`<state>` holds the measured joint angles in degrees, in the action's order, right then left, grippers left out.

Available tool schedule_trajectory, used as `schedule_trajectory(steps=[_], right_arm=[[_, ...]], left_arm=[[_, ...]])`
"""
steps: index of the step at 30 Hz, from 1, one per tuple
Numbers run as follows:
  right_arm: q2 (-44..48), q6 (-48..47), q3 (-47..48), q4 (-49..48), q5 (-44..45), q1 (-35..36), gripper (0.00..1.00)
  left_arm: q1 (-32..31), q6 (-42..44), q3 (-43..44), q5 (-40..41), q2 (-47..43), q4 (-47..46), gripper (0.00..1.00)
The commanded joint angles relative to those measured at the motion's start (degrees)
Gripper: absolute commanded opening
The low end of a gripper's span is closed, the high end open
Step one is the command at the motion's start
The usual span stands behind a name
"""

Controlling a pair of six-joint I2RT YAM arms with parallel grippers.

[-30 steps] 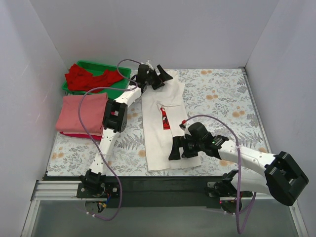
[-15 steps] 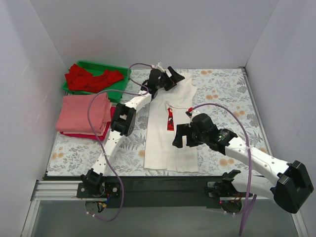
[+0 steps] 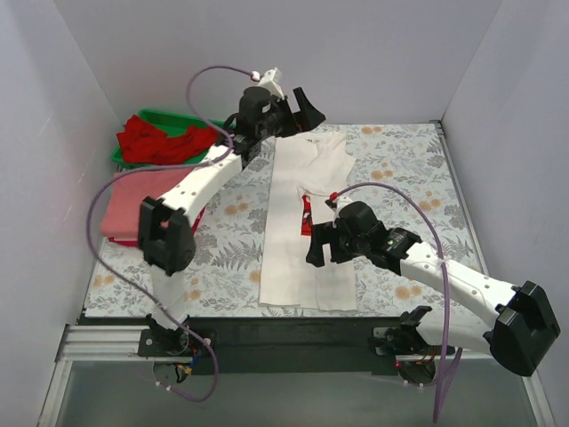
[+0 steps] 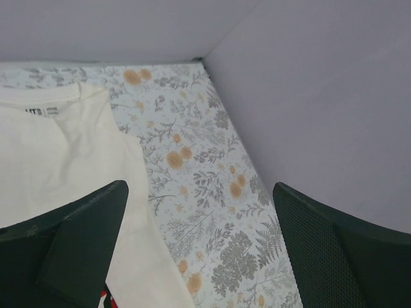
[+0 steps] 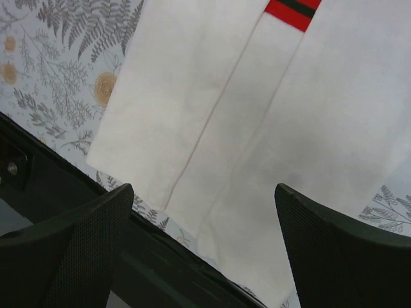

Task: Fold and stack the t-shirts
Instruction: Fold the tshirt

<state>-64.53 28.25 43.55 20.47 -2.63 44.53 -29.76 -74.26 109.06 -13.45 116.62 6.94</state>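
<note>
A cream-white t-shirt [image 3: 307,222] lies folded into a long strip down the table's middle, with a red-and-black print [image 3: 306,213] showing at the fold. My left gripper [image 3: 304,112] is open and empty, raised above the shirt's collar end. In the left wrist view [image 4: 199,250] it hangs over the shirt's edge [image 4: 58,154] and the floral cloth. My right gripper [image 3: 318,252] is open and empty just above the shirt's lower half. The right wrist view [image 5: 202,250] shows the hem [image 5: 257,128] below it. A folded salmon-pink shirt [image 3: 133,200] lies at the left. Red shirts [image 3: 164,140] lie crumpled in the tray.
The green tray [image 3: 182,116] stands at the back left. White walls close in the back and both sides; the back wall is near my left gripper. The black front rail [image 5: 51,186] runs just below the shirt's hem. A floral cloth [image 3: 400,169] covers the table.
My left gripper has let go of the shirt's collar end and risen back and up. The shirt was drawn straighter and a little right. My right gripper stays over the lower half.
</note>
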Motion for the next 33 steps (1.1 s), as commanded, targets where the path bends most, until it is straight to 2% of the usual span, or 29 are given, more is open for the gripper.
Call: schedule_trajectory(steps=[1, 2, 4, 5, 7, 8, 9, 11, 16, 19, 25, 28, 33], right_arm=[[0.3, -0.6, -1.7, 1.0, -1.4, 5.6, 0.96], [-0.1, -0.1, -2.1, 1.7, -0.6, 7.0, 0.95], [-0.3, 0.7, -2.9, 3.5, 2.4, 10.0, 0.93], [-0.6, 1.6, -3.1, 4.8, 3.8, 13.4, 0.91], [-0.7, 2.9, -4.2, 5.4, 5.7, 16.3, 0.88], [-0.8, 3.9, -4.5, 5.7, 6.0, 18.5, 0.84], [-0.9, 4.4, -5.0, 5.8, 6.9, 19.4, 0.81], [-1.6, 4.6, -5.8, 5.7, 7.2, 20.9, 0.75], [-5.4, 4.5, -4.7, 5.5, 7.4, 22.4, 0.59], [-7.2, 5.1, -4.7, 4.8, 8.1, 22.9, 0.56], [-10.4, 5.8, -4.8, 3.9, 7.3, 23.1, 0.46], [-10.4, 6.3, -4.7, 3.7, 8.3, 23.0, 0.32], [-11.4, 7.2, -4.5, 3.8, 9.5, 23.1, 0.27]], left_arm=[[-0.7, 3.5, -22.2, 5.8, -14.6, 1.1, 0.96], [-1.2, 2.4, -28.6, 7.6, -22.2, -0.2, 0.96], [-2.7, 1.0, -39.1, 11.2, -29.7, -1.8, 0.97], [-3.5, -2.5, -48.8, 12.6, -36.1, -2.2, 0.96], [-5.5, -4.2, -57.0, 15.9, -42.2, -2.7, 0.97], [-6.1, -7.9, -62.8, 16.2, -44.7, -1.5, 0.97], [-6.5, -9.7, -66.0, 16.4, -49.4, -0.8, 0.97], [-8.1, -12.7, -73.1, 15.0, -53.1, 0.2, 0.97], [-11.5, -16.3, -78.2, 13.7, -60.2, 5.6, 0.97], [-12.3, -17.1, -79.4, 15.0, -61.9, 8.6, 0.97], [-12.6, -17.1, -80.8, 13.7, -61.2, 9.0, 0.97], [-12.5, -17.2, -80.9, 13.9, -60.5, 8.9, 0.97], [-12.5, -17.1, -81.4, 13.5, -59.5, 8.7, 0.97]])
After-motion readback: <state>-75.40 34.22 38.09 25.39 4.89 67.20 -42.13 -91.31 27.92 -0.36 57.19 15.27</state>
